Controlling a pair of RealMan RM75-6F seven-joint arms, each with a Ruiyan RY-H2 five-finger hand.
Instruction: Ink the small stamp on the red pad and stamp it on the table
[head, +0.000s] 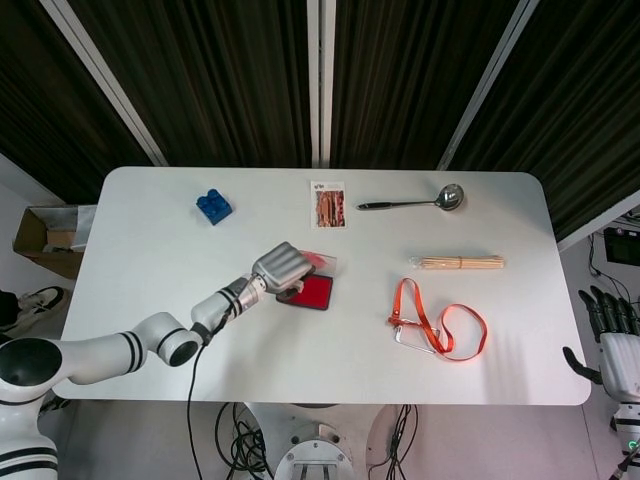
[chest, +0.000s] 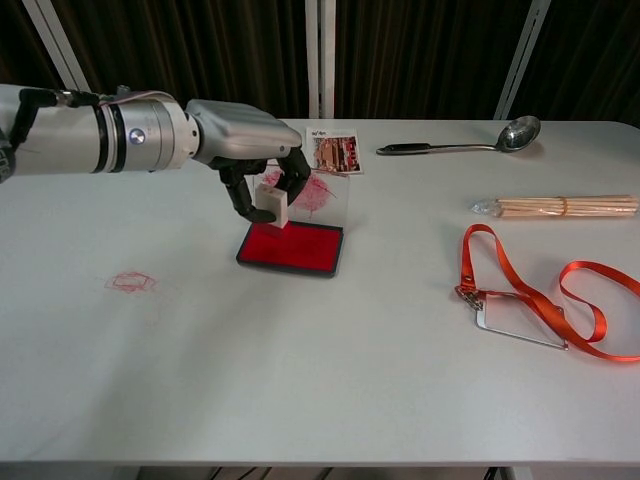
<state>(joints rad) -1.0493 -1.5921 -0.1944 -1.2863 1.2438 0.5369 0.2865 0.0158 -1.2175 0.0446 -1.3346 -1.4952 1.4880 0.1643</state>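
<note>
My left hand (chest: 247, 148) (head: 283, 268) grips the small stamp (chest: 270, 203), a pale block held upright just above the left part of the red ink pad (chest: 295, 247) (head: 315, 290). Whether the stamp's face touches the pad I cannot tell. The pad's clear lid (chest: 322, 195) stands open behind it, smeared with red. A faint red stamp mark (chest: 131, 282) lies on the table (chest: 320, 380) at the left. In the head view my hand hides part of the stamp. My right hand (head: 612, 340) hangs off the table's right edge, fingers apart, holding nothing.
A blue brick (head: 214, 206) lies at the back left, a picture card (chest: 333, 151) and a ladle (chest: 462, 143) at the back. A bundle of wooden sticks (chest: 565, 206) and an orange lanyard (chest: 530, 300) lie to the right of the pad.
</note>
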